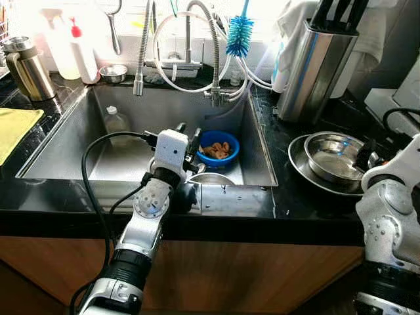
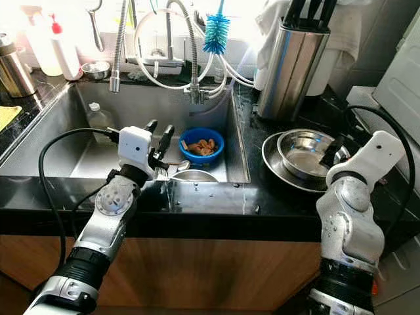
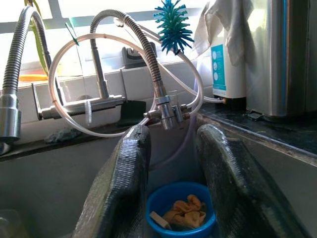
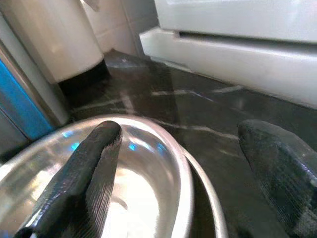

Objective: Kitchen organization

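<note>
A blue bowl [image 1: 218, 148] with orange scraps sits in the steel sink [image 1: 79, 141], near its right wall. A steel bowl [image 1: 210, 178] lies just in front of it. My left gripper [image 1: 189, 132] hovers over the sink's front part, open and empty, pointing level over the blue bowl [image 3: 181, 210]. On the counter to the right, a steel bowl [image 1: 333, 156] rests inside a wider steel dish [image 1: 300, 164]. My right gripper [image 4: 183, 148] is open wide across that bowl's rim, one finger over the inside and the other outside it.
A spring faucet [image 1: 142, 59] and hoses hang over the sink, with a blue bottle brush [image 1: 239, 34]. A clear bottle [image 1: 115, 120] stands in the sink. A steel knife block [image 1: 314, 69] stands on the right; a steel jug [image 1: 27, 65] and a yellow cloth [image 1: 13, 128] sit on the left.
</note>
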Available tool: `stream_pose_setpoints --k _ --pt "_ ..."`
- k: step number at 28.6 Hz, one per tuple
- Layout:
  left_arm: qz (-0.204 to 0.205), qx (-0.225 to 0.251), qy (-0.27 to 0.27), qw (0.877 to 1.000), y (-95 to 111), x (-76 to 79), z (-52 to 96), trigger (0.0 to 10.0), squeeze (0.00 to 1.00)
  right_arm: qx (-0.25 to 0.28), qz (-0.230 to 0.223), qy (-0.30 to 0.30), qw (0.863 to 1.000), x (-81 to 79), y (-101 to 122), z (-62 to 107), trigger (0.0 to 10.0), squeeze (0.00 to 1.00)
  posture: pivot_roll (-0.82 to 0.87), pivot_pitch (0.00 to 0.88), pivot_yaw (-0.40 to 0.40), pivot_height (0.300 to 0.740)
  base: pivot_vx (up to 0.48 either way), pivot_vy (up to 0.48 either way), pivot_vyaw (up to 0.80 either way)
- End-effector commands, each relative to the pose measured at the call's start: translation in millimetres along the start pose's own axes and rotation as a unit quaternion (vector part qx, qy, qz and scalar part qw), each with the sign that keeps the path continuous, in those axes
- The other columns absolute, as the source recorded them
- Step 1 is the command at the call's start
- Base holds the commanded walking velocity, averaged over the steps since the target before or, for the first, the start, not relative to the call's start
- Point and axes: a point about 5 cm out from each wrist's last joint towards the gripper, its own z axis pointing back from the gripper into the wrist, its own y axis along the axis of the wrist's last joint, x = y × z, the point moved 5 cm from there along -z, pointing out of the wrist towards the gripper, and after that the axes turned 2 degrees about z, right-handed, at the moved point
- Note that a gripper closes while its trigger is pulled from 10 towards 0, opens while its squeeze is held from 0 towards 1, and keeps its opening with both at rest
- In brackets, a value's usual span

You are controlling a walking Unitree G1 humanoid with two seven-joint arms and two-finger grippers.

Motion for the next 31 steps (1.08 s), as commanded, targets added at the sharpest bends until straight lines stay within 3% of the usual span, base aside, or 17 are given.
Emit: stream_pose_setpoints --k 1,10,31 --pt "-0.001 0.011 -0.007 1.000 9 2.2 -4.8 10.0 0.00 0.008 0.002 -0.001 1.000 4.0 7 2.5 10.0 0.00 0.07 0.012 -0.074 0.740 0.000 0.000 0.00" --pt "0.001 0.014 -0.010 1.000 10 3.8 -5.4 10.0 0.00 -0.011 0.016 0.004 1.000 11.2 2 5.2 10.0 0.00 0.07 0.015 -0.078 0.740 0.000 0.000 0.00" --pt "-0.007 0.012 -0.014 1.000 12 2.7 -5.3 10.0 0.00 -0.056 0.005 0.022 0.998 6.7 -17 6.0 10.0 0.00 0.08 0.036 -0.082 0.740 0.000 0.000 0.00"
